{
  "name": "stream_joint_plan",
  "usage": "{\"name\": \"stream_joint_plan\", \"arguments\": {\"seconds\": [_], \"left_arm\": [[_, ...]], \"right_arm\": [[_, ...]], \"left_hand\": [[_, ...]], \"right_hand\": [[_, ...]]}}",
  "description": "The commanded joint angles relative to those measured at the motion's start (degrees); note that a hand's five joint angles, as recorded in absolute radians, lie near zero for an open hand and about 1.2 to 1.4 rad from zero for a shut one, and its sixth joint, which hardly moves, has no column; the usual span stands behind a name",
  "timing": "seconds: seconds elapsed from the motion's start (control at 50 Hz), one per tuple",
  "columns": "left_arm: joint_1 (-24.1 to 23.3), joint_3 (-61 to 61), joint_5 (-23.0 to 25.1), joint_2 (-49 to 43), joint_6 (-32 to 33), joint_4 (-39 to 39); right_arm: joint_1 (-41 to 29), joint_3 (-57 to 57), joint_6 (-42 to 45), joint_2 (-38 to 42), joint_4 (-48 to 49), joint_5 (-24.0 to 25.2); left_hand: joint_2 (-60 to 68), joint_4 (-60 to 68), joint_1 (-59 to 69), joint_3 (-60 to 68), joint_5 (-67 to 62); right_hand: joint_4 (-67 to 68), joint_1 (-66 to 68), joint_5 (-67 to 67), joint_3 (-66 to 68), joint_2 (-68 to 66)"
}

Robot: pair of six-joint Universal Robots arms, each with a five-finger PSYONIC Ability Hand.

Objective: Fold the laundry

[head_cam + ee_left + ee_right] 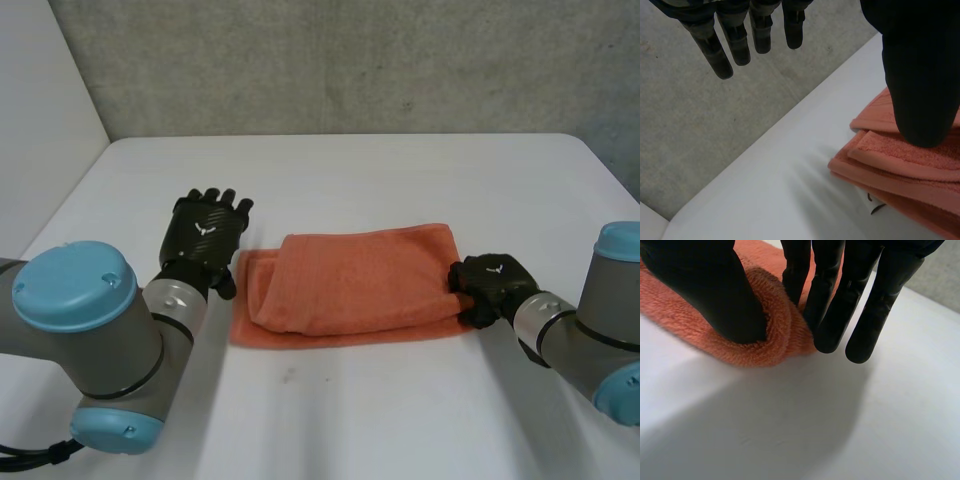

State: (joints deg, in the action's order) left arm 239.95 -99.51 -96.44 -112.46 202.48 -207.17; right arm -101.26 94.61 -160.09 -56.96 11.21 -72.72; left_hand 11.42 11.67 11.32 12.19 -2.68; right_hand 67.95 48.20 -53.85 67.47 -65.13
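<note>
An orange towel [350,280] lies folded into a long band across the middle of the white table [400,170]. My left hand [205,235] hovers just off the towel's left end, fingers [735,45] straight and spread, thumb above the stacked layers of the towel [905,165], holding nothing. At the towel's right end, my right hand [492,285] is closed on it. There the thumb [715,290] presses into the rolled edge of the towel [765,335] and the fingers [835,305] close against its other side, pinching it.
A small white label [875,202] sticks out from the towel's lower layers near my left hand. The table's far edge borders a grey surface [715,140]. Bare tabletop [840,430] stretches in front of the towel and beyond it.
</note>
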Motion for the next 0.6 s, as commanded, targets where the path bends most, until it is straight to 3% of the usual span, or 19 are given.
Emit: {"name": "stream_joint_plan", "arguments": {"seconds": [0.02,0.08,0.12,0.16,0.32,0.44,0.46,0.48,0.52,0.54,0.6], "left_arm": [[0.8,-1.0,-0.3,0.7,-0.2,0.0],[0.9,-1.0,-0.5,0.8,-0.2,-0.1],[0.9,-1.0,-0.7,1.1,-0.2,-0.1],[1.0,-1.0,-0.9,1.5,-0.2,0.0],[3.2,-1.9,-1.8,3.6,-0.3,0.4],[4.8,-1.7,-1.8,4.5,-0.5,0.6],[4.8,-1.6,-1.8,4.6,-0.5,0.6],[5.0,-1.1,-1.7,4.9,-0.5,0.6],[5.1,-0.7,-1.7,5.1,-0.6,0.6],[5.0,-0.3,-1.6,5.1,-0.7,0.6],[4.2,2.1,-1.6,4.9,-2.0,0.8]], "right_arm": [[-1.7,-5.1,0.0,-5.2,3.6,-1.7],[-4.5,-9.7,-0.5,-6.1,2.7,-2.3],[-10.6,-15.1,0.0,-5.5,0.3,-2.4],[-19.5,-22.0,0.5,-1.3,-4.0,-2.1],[-34.9,-30.5,8.9,10.2,-9.9,-1.2],[-37.0,-31.2,12.2,14.0,-10.5,-3.6],[-36.9,-31.3,12.0,13.9,-10.5,-4.3],[-36.8,-31.3,11.6,13.4,-10.5,-6.2],[-36.8,-31.4,10.2,12.1,-10.4,-8.6],[-36.2,-31.4,7.7,10.0,-10.3,-10.8],[-34.1,-30.8,2.3,6.5,-10.1,-13.0]], "left_hand": [[-1.2,-1.5,-1.1,-2.0,2.5],[-1.4,-1.6,-1.3,-2.1,2.6],[-1.4,-1.7,-1.3,-2.2,2.7],[-1.4,-1.7,-1.3,-2.2,2.7],[-1.4,-1.7,-1.3,-2.2,2.7],[-1.4,-1.7,-1.3,-2.2,2.7],[-1.4,-1.7,-1.3,-2.2,2.7],[-1.4,-1.7,-1.3,-2.2,2.7],[-1.4,-1.7,-1.3,-2.2,2.7],[-1.4,-1.7,-1.3,-2.2,2.7],[-1.4,-1.7,-1.3,-2.2,2.7]], "right_hand": [[12.1,31.8,-16.1,12.5,-14.9],[12.1,31.8,-16.1,12.5,-14.9],[12.1,31.8,-16.1,12.5,-14.9],[12.1,31.8,-16.1,12.5,-14.9],[12.1,31.8,-16.1,12.5,-14.9],[12.1,31.8,-16.1,12.5,-14.9],[1.6,21.4,-5.7,2.1,-4.4],[-28.0,-8.2,23.9,-27.5,25.1],[-52.5,-32.8,48.4,-52.1,49.7],[-57.9,-38.2,53.9,-57.5,55.1],[-57.9,-38.2,53.9,-57.5,55.1]]}}
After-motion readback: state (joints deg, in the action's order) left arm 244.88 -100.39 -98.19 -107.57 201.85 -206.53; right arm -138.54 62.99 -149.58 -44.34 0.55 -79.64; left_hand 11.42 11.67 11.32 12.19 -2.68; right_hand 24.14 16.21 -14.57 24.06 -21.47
